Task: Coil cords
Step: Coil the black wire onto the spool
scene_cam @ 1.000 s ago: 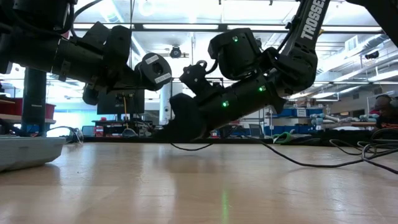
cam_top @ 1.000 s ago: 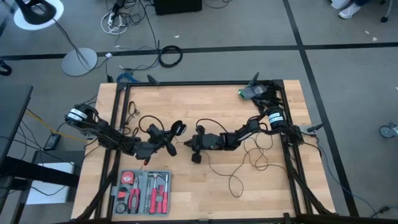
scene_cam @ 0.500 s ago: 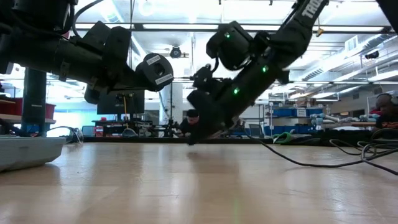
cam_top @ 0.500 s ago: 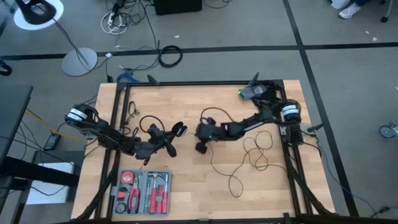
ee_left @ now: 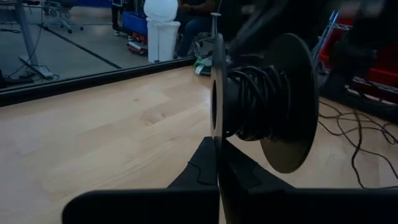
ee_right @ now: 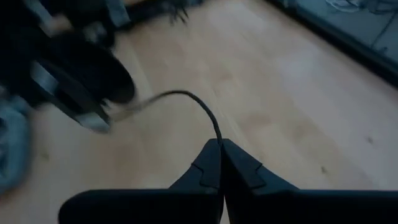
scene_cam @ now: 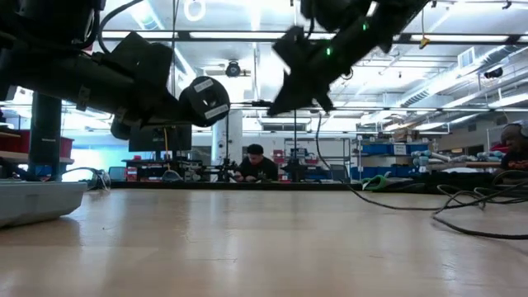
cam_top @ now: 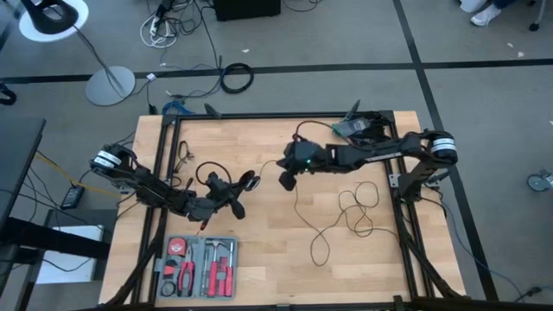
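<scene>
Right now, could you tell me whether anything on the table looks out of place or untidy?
Yes: the black cord sprawls in loose loops over the table's right half, uncoiled, while only some is wound on the spool held by the left end effector.

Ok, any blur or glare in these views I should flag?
Right wrist view: motion blur smears the table and the left arm's spool; the cord by the right gripper stays readable. Low view: backlit, arms silhouetted against ceiling lights. Left wrist and high views: sharp.

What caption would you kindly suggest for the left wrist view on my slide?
Left gripper shut on the rim of a black spool wound with black cord, above the wooden table.
</scene>
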{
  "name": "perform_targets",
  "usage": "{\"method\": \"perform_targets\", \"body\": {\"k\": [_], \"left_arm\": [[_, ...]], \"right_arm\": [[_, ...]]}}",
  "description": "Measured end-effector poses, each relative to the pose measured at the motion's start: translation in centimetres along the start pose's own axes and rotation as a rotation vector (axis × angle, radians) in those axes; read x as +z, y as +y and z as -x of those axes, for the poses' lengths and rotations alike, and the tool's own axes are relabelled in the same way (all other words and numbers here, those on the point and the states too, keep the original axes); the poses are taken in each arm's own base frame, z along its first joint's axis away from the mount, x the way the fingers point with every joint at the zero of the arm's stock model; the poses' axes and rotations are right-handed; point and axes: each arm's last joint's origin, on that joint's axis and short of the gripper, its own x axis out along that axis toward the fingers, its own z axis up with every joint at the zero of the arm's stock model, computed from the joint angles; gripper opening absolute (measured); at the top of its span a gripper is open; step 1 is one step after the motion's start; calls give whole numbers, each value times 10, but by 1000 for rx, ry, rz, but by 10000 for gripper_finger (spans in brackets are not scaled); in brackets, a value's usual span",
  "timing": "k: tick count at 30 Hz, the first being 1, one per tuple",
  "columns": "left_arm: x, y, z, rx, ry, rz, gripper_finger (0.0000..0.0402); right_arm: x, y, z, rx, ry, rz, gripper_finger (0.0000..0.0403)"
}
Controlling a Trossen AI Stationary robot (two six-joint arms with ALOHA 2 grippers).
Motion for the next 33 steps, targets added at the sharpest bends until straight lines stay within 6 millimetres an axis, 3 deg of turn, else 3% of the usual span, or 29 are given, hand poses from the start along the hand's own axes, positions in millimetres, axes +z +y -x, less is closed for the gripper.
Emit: {"method": "perform_targets", "body": {"k": [7,15,22,33], "left_arm": [[-1,1,0,23,0,-7,0],[-5,4,0,72,9,30,0],[-2,-1,-2,66,10,26,0],[0,-3,-3,58,4,25,0]], "right_arm": [[48,26,19,102,-35,13,0],[68,74,7,189,-76,123,0],[50,98,-35,211,-70,219,0],[1,107,-82,211,80,244,0]]}}
